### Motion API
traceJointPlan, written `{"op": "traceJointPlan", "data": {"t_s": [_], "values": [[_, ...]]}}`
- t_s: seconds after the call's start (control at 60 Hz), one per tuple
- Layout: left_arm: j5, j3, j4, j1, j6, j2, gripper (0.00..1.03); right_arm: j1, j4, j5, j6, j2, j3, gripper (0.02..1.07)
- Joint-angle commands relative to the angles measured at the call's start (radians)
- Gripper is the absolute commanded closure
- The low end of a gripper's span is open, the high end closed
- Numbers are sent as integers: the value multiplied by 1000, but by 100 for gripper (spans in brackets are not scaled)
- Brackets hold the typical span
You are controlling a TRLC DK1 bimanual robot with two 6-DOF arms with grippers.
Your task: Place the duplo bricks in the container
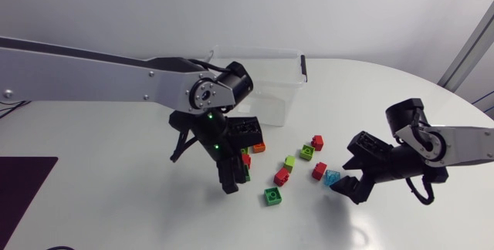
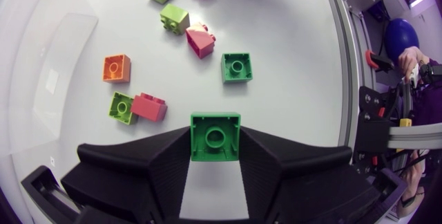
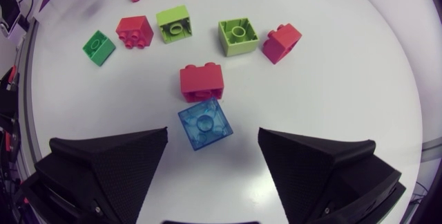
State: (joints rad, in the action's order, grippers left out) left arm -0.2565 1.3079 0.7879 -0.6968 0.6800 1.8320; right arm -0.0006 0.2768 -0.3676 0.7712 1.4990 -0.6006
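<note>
Currently underway: the left gripper (image 2: 215, 148) is clamping a green brick (image 2: 215, 131) between its fingers, so the pick is looking finished and the carry to the container (image 1: 270, 96) is coming up.
Left gripper: it is pressing the brick from two sides, fingers set narrowly; the brick seems to be hanging clear of the tabletop (image 1: 386, 96), though the angle is making that hard to confirm.
Right gripper (image 3: 213, 133): it is standing wide open, gripping nothing, with a see-through blue brick (image 3: 205, 125) lying between its fingers, touching neither.
Next move: the left arm is needing to bring the green brick over the container's open top before letting go.
Green brick: square and glossy, showing a round ring on the face turned upward.
Container: clear box, sitting just behind the left arm.
</note>
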Motion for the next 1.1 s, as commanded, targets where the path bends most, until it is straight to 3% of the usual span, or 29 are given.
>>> {"op": "traceJointPlan", "data": {"t_s": [0.0,0.167,0.317,0.367,0.6,0.867,1.083], "values": [[-1,-9,13,16,-8,-63,70,22,-10,12,53,47,-18,18],[-1,39,13,40,-28,-135,70,34,-13,15,73,95,-33,36],[-3,122,-1,99,-65,-151,70,39,-22,13,73,102,-30,71],[-3,140,-24,115,-76,-146,70,37,-24,13,66,99,-27,77],[3,223,-228,184,-214,-89,69,42,25,33,34,-54,21,81],[40,367,-348,250,-326,62,66,88,194,33,-36,-253,-41,81],[88,478,-397,286,-355,188,65,174,256,39,-136,-304,-134,81]]}}
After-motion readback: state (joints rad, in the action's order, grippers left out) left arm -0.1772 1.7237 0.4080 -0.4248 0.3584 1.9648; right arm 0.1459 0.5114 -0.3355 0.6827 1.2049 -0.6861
